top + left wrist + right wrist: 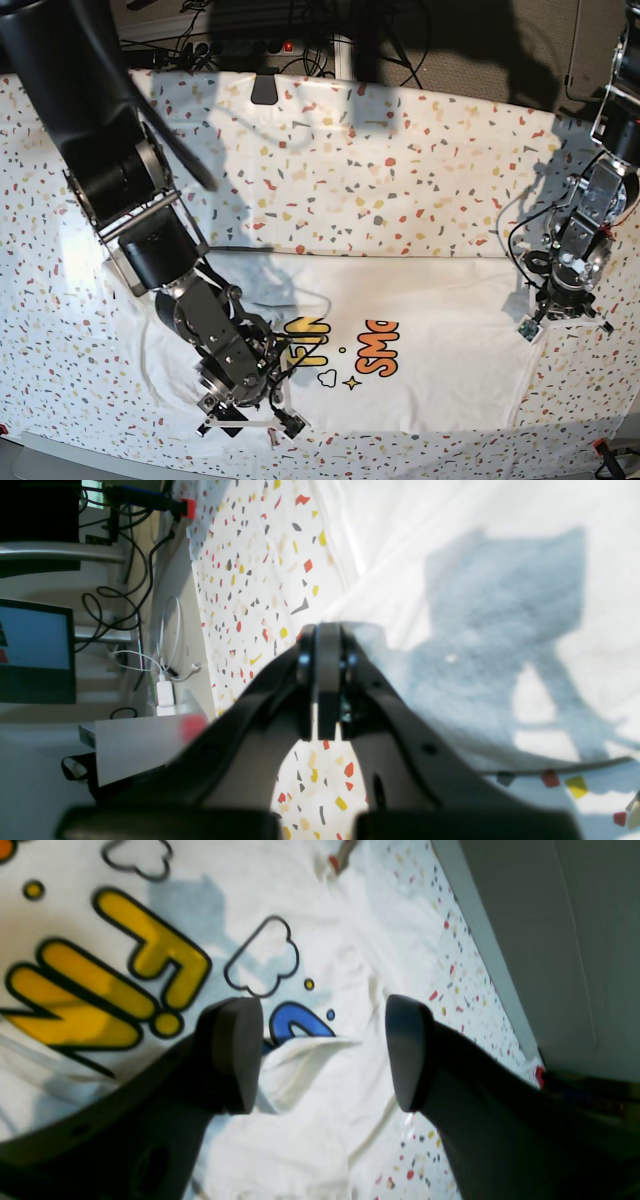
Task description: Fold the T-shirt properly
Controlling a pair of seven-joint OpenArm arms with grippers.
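Observation:
The white T-shirt (430,370) lies spread across the front half of the table, with its yellow and orange print facing up. My right gripper (325,1055) is open and low over the shirt (310,1130). A raised fold of white cloth lies between its fingers, next to the yellow and blue letters. In the base view it (245,400) is at the shirt's lower left. My left gripper (327,630) is shut with its tips above the edge of the shirt (450,555), holding nothing. In the base view it (557,312) is at the shirt's right edge.
The speckled table cover (350,170) extends beyond the shirt on every side. Off the table in the left wrist view are a monitor (35,650), cables and a white charger (165,695). A grey panel (550,940) borders the table in the right wrist view.

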